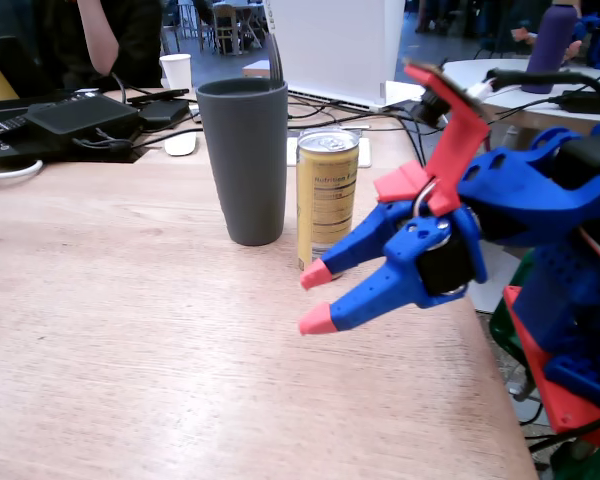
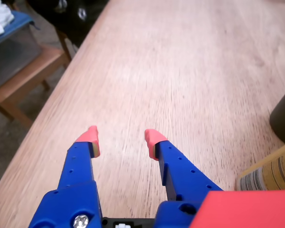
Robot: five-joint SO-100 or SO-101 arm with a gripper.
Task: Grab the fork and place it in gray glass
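A: Item one — end effector (image 1: 317, 297)?
B: Blue body, red fingertips (image 2: 91, 135). It is held above the tabletop (image 1: 130, 330), jaws spread moderately wide, nothing gripped. In the wrist view (image 2: 121, 137) only bare wood is seen between the tips.

A: Item two — glass (image 1: 245, 160)?
B: Dark gray, tall, slightly tapered, stood upright on the tabletop, left of the end effector in the fixed view. In the wrist view only a dark sliver (image 2: 284, 116) is caught at the right edge.

A: Item three — fork?
B: Not to be made out in either view; its place cannot be told.

A: Other entries?
B: A gold can (image 1: 327, 195) is stood upright just right of the glass in the fixed view, close to the upper fingertip; whether they touch cannot be told. Its barcode side (image 2: 266, 173) is seen at the lower right of the wrist view. A white paper cup (image 1: 176, 70) is set well behind the glass. Black devices and cables (image 1: 80, 120) are laid at the far left. A white mouse (image 1: 180, 144) is placed just beside them.
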